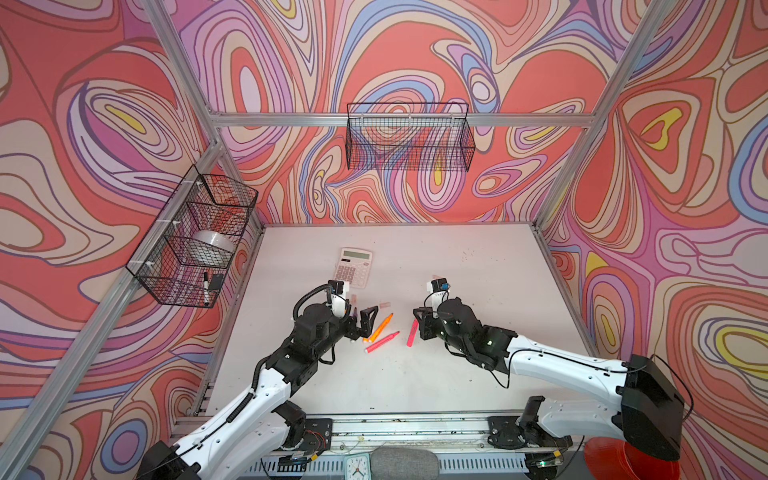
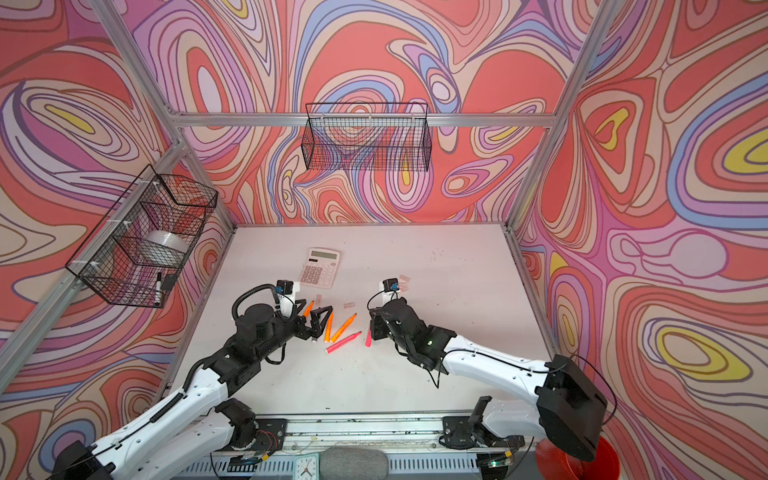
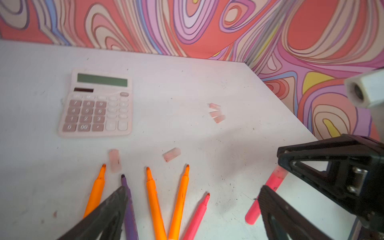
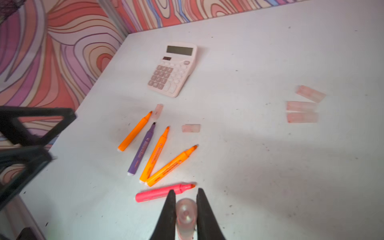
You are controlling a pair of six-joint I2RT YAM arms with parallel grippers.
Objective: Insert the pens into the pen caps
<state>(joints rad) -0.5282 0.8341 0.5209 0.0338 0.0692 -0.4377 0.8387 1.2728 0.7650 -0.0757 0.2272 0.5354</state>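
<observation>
1. The left jaws (image 3: 193, 188) stood spread wide, gripping nothing; five pens (image 3: 153, 197) lay on the tabletop (image 3: 187, 83) below them.
2. The right jaws (image 4: 186, 191) were clenched on a cap (image 4: 185, 214), a pink pen (image 3: 270, 187) jutting from the grip.
3. Five caps (image 3: 172, 154) lay loose beyond both.

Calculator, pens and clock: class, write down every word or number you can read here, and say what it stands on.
"7 8 9": one row of keys on the calculator.
"4 5 6": next row.
"1 2 3": next row.
"0 00": last row.
Purple pen and orange pens: barrel print too blurred to read.
Clock: numerals too small to read.
</observation>
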